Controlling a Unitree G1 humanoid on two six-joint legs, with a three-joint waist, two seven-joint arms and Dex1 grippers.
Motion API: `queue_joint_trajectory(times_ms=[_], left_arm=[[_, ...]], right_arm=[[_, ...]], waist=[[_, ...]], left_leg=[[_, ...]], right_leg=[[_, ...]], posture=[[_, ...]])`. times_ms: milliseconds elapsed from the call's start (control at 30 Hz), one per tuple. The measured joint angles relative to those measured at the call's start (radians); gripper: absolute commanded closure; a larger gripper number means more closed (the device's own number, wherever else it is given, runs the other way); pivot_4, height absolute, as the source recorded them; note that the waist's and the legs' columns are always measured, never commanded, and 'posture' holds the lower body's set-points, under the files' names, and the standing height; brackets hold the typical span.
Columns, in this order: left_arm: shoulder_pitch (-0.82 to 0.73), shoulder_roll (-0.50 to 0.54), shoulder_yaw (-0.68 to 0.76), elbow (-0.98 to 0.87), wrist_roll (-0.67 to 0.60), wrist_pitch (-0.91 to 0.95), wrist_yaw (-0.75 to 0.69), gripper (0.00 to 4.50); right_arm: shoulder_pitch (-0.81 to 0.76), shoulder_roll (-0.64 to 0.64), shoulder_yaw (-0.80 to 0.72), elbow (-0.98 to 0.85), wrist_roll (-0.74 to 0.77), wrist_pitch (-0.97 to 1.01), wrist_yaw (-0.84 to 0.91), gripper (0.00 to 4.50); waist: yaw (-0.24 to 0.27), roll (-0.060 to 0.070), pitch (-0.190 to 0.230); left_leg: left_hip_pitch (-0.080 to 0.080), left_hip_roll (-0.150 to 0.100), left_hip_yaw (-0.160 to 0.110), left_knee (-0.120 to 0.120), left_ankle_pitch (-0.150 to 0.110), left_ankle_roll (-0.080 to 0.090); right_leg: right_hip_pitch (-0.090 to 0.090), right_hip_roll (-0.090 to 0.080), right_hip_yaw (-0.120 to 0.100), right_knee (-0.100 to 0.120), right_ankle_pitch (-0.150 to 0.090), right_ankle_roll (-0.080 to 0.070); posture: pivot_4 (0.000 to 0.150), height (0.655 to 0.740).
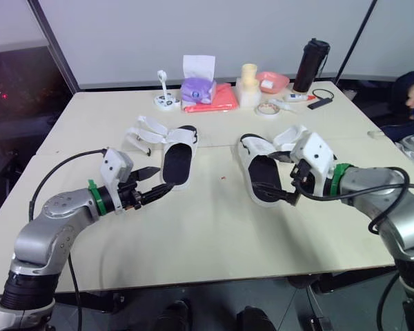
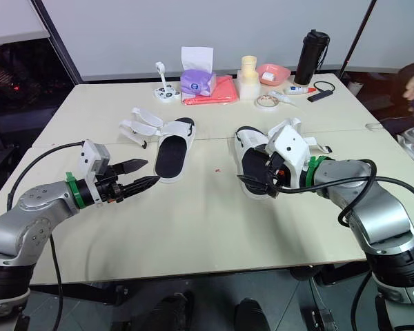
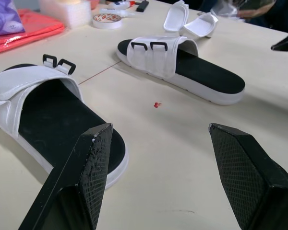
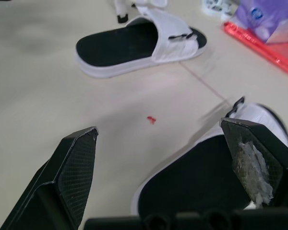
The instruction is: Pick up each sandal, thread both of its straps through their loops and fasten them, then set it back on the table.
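The left tool — spread partway — is just beside the heel of the left sandal on the worktop. The right tool, spread too, hangs at the heel of the right sandal.

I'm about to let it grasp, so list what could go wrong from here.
1. The left gripper is open at the heel of the left sandal, which lies flat; closing there would just shut on air.
2. The right sandal has its straps splayed loose, away from the loops; once lifted, they could dangle and snag.
3. The right gripper, open at that sandal's heel, may pinch only the sole's edge.
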Motion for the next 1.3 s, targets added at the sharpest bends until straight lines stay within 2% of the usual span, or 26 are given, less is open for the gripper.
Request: queue_joint_trajectory(times_ms=[333,633,900,1167,1267,1300], left_arm=[[0.004,-0.005,0.0,0.0,0.0,-0.002,0.012,1.19],[0.004,-0.023,-0.005,-0.001,0.003,-0.007,0.014,1.19],[0.003,-0.042,-0.008,0.0,0.005,-0.014,0.018,1.19],[0.004,-0.058,-0.008,-0.002,0.014,-0.028,0.036,1.19],[0.006,-0.061,-0.008,-0.006,0.015,-0.029,0.046,1.16],[0.006,-0.062,-0.008,-0.009,0.015,-0.029,0.05,1.16]], right_arm=[[-0.014,0.004,0.044,0.059,-0.105,-0.062,-0.033,0.07],[-0.09,0.054,0.228,0.241,-0.424,-0.243,-0.186,0.07],[-0.248,0.189,0.408,0.716,-0.75,-0.538,-0.393,0.07],[-0.439,0.299,0.493,1.162,-0.945,-0.76,-0.606,0.07],[-0.523,0.343,0.526,1.335,-1.004,-0.82,-0.674,0.89],[-0.535,0.35,0.531,1.365,-1.015,-0.828,-0.686,1.33]], waist=[[0.0,0.0,0.0],[-0.003,0.0,0.0],[-0.006,0.0,0.0],[-0.01,0.0,0.0],[-0.012,0.0,0.0],[-0.012,0.0,0.0]], left_leg=[[0.0,0.0,0.0,0.0,0.0,0.0],[0.0,0.0,0.001,0.0,0.001,-0.002],[0.0,-0.001,0.003,-0.001,0.002,-0.003],[0.001,-0.001,0.002,-0.003,0.004,-0.006],[0.001,-0.001,0.001,-0.003,0.005,-0.008],[0.001,-0.001,0.001,-0.004,0.005,-0.008]], right_leg=[[0.0,0.0,0.0,0.0,0.0,0.0],[-0.001,0.001,0.0,0.001,0.0,0.0],[-0.001,0.002,0.0,0.002,0.0,0.0],[-0.002,0.003,0.0,0.003,0.001,-0.001],[-0.002,0.004,0.0,0.003,0.001,-0.002],[-0.002,0.004,0.0,0.003,0.001,-0.002]], posture=[[0.15,0.7344],[0.15,0.7344],[0.15,0.7344],[0.15,0.7344],[0.15,0.7344],[0.15,0.7344]])
